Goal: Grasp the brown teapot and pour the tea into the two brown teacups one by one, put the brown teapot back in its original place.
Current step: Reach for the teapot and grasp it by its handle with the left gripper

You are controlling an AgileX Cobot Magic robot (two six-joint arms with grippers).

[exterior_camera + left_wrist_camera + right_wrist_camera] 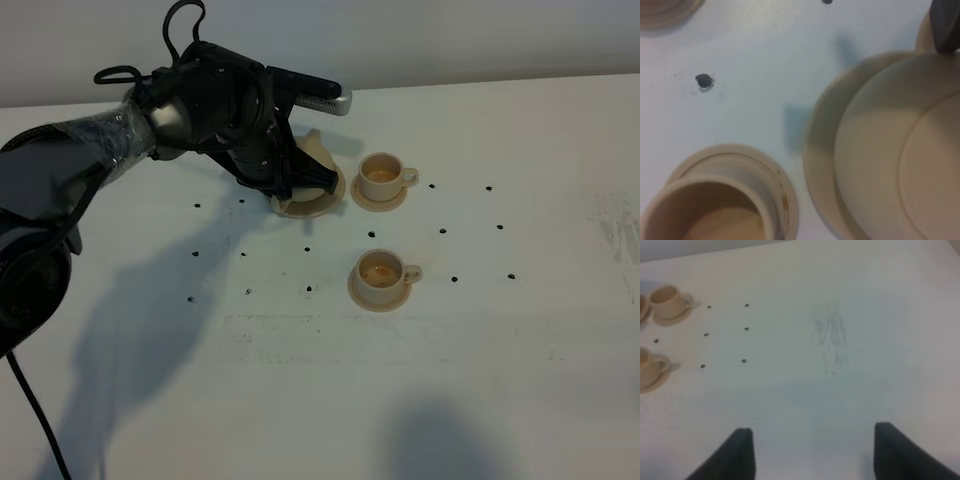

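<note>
The brown teapot [318,158] sits on its wide saucer [303,208], the original place, mostly hidden under my left gripper [285,180]. In the left wrist view the teapot body [880,150] fills the right side on that saucer [816,145], with one dark fingertip [945,22] beside it; the other finger is out of view. Two brown teacups stand on small saucers, the far cup [384,175] and the near cup [381,272], both with brown liquid inside. One cup [715,215] also shows in the left wrist view. My right gripper [812,455] is open and empty over bare table.
The white table [500,380] carries rows of small dark dots [453,279] around the cups. Both cups [667,296] [647,365] show at the edge of the right wrist view. A faint smudge [830,340] marks the table. The right arm is outside the exterior high view.
</note>
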